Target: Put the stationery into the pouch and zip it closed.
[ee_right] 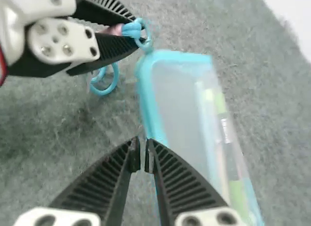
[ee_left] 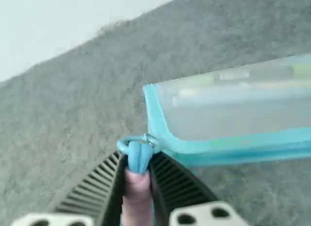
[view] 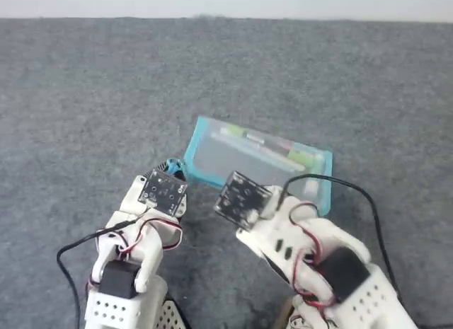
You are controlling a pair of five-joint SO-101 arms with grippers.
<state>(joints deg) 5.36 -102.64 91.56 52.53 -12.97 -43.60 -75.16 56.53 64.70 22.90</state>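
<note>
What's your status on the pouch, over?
Left gripper shut on zipper pull at pouch corner. Right gripper closed beside pouch edge. Stationery inside. Blue ring lies beside pull.

Place: looks like a small robotics lab or a hobby test bench, honestly can't tell which
Worktop: the worktop (view: 85, 95) is covered all over in grey carpet-like felt
Backdrop: just a plain pale wall (view: 212, 2) along the far edge
Gear: two white plastic arms (view: 131, 272) side by side, with bare circuit boards (view: 241, 199) and loose wires (view: 371, 205) hanging out
</note>
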